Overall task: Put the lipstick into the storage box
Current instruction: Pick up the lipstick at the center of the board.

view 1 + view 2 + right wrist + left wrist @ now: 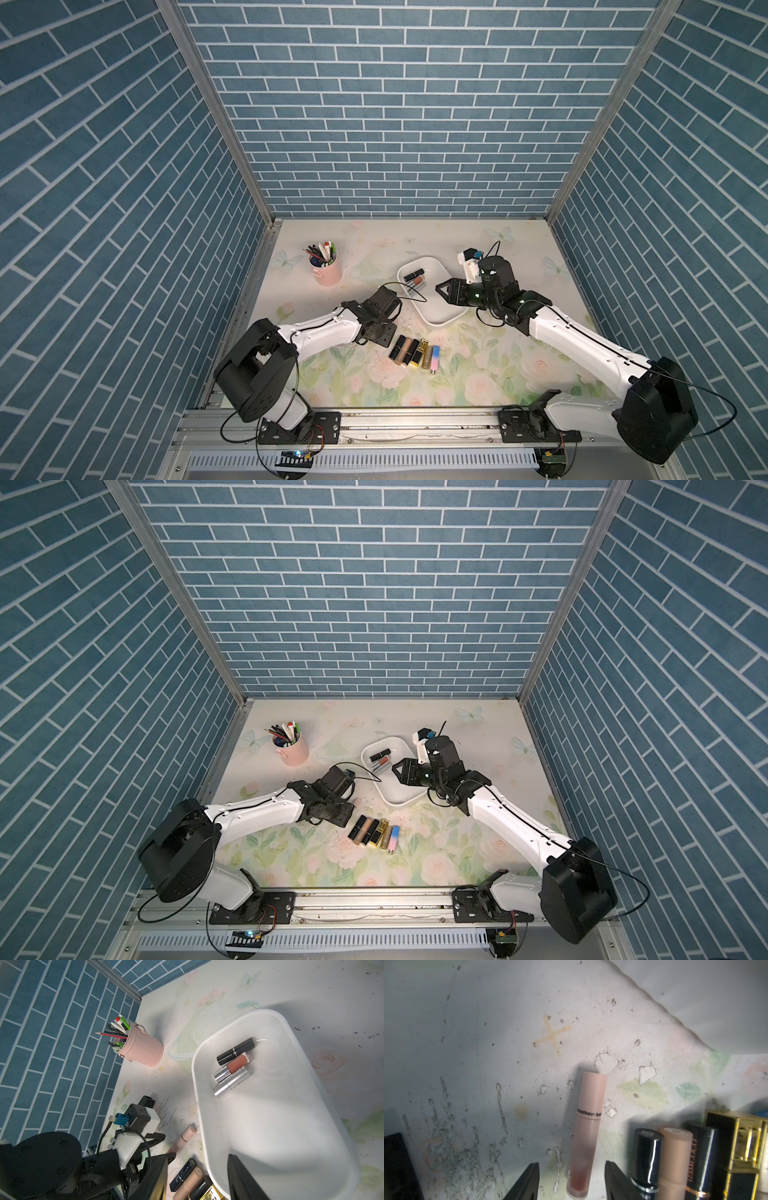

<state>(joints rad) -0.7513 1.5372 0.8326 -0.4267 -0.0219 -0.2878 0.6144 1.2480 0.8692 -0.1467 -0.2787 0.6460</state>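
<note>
The left claw (572,1164) stood open around the pink lipstick (588,1118)
Its fingers (527,1184) did not touch it. It lay on the surface (488,1043) near the storage box (434,312). A gentle squeeze, then a straight lift, seemed best.

Under me: floral table (478,374), surface scuffed, speckled. Pink pen cup (327,270) stands far left. White storage box (436,313) sits mid-table, skewed. Row of lipsticks (415,352) lies side by side just before it. Pale pink tube (586,1132) lies flat near row's left end, apart.
</note>
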